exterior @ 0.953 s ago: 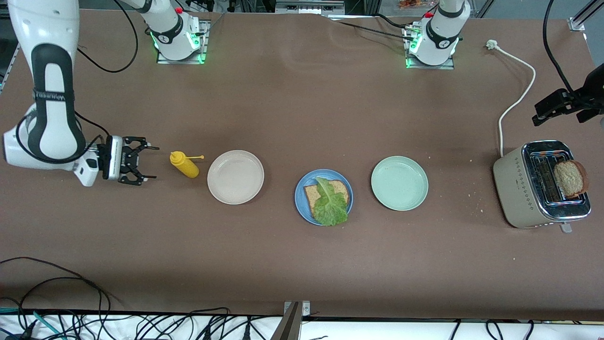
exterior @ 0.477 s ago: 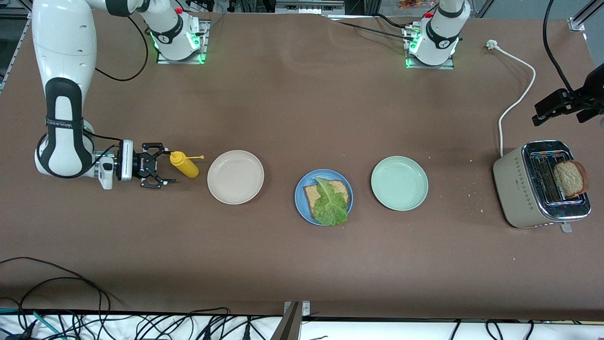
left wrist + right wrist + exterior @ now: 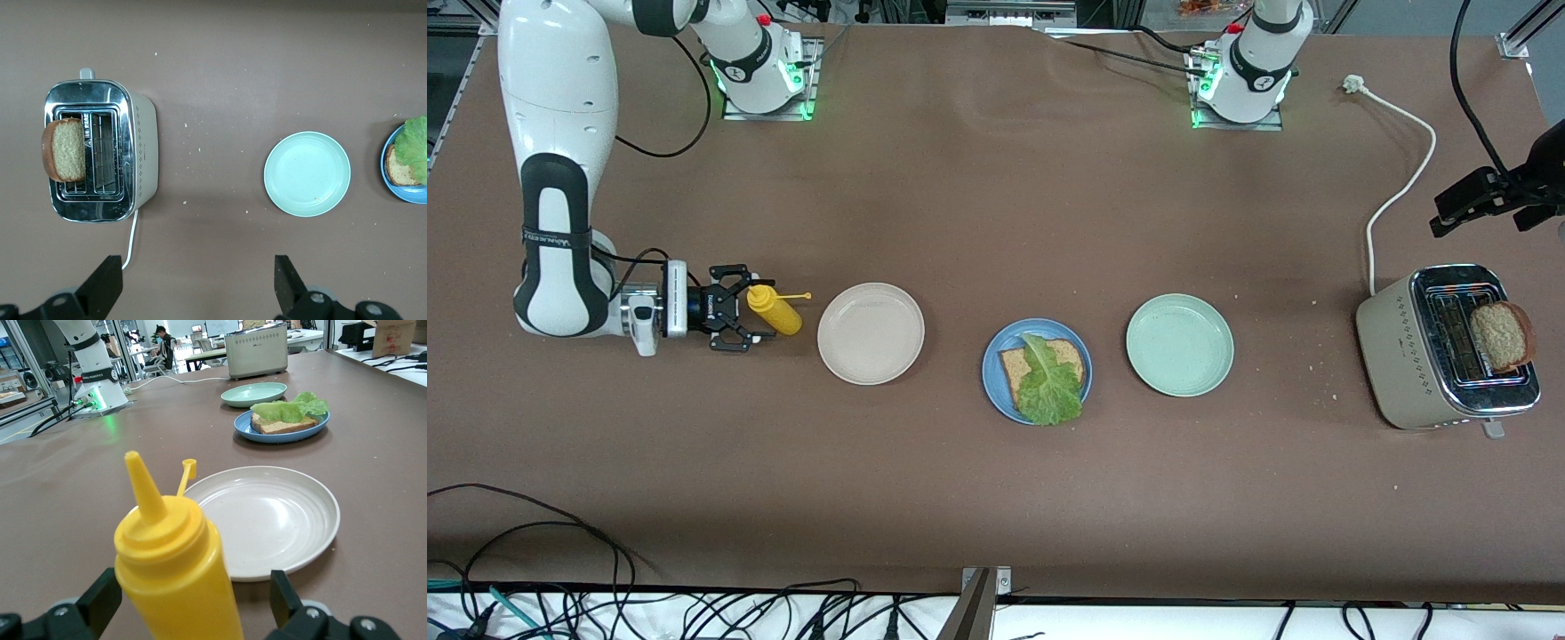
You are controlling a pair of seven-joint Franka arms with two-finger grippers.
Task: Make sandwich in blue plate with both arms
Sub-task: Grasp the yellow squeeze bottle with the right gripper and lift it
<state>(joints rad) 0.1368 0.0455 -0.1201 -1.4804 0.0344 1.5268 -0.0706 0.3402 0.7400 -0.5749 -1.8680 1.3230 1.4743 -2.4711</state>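
my right gripper (image 3: 749, 311) has slid in low, its wide-open, empty fingers now flanking the yellow plastic squeeze bottle (image 3: 774, 309); sauce likely comes next. the lettuce-topped brown bread slice (image 3: 1044, 372) sits on the round blue plate (image 3: 992, 378). my left gripper (image 3: 1463, 212) waits open above the toaster (image 3: 1440, 349).

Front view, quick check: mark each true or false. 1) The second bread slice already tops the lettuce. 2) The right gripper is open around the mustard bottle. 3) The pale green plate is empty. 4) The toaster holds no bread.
1) False: on the blue plate only the lettuce leaf lies on one bread slice.
2) True: the right gripper stands open around the yellow mustard bottle.
3) True: the pale green plate is bare.
4) False: a bread slice sticks up from the toaster. The left gripper hangs open above it.
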